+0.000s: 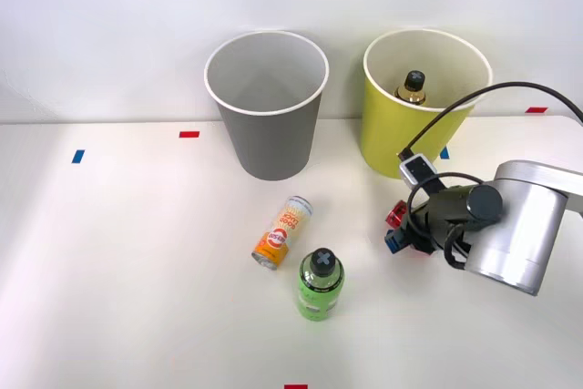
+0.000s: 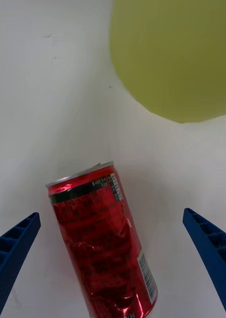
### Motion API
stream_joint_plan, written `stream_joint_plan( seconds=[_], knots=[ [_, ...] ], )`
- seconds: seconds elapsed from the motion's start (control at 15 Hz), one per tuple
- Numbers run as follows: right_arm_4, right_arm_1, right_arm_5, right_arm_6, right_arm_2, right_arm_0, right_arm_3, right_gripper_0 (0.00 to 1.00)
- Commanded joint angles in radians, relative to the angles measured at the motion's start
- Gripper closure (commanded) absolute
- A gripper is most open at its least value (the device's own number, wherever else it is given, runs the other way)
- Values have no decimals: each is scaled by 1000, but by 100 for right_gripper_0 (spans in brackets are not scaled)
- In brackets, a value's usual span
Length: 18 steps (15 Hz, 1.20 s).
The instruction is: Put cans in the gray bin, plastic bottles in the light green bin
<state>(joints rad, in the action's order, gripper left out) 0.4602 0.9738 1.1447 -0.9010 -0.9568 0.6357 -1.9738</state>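
A glossy red can [image 2: 100,238] lies on the white table between my right gripper's [image 2: 111,213] blue fingers [image 2: 13,248], which stand wide open and apart from it. In the front view the red can [image 1: 395,216] is mostly hidden by the right gripper [image 1: 394,228], just in front of the light green bin [image 1: 387,138]. An amber plastic bottle [image 1: 412,87] with a black cap stands inside that bin. The gray bin [image 1: 269,143] is to its left. An orange and white can [image 1: 282,232] lies on its side mid-table, with a green plastic bottle [image 1: 319,284] close beside it.
The light green bin's wall [image 2: 177,54] rises just beyond the red can. Small tape marks sit on the white table [image 1: 137,252]: red [image 1: 189,134], blue [image 1: 77,156] and red [image 1: 295,386]. A black cable [image 1: 510,88] arcs over the arm.
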Motion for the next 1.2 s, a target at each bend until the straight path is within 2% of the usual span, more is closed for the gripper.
stream_joint_plan(
  seconds=[0.07,0.47,1.0,1.07,1.2],
  knots=[
    [0,-49,0,-7,0,9,53,0],
    [0,-130,-6,-39,0,50,155,0],
    [3,-104,-11,-81,-20,51,161,1],
    [5,-104,-11,-84,-20,51,159,42],
    [3,-101,-19,-88,-19,51,159,66]
  ],
)
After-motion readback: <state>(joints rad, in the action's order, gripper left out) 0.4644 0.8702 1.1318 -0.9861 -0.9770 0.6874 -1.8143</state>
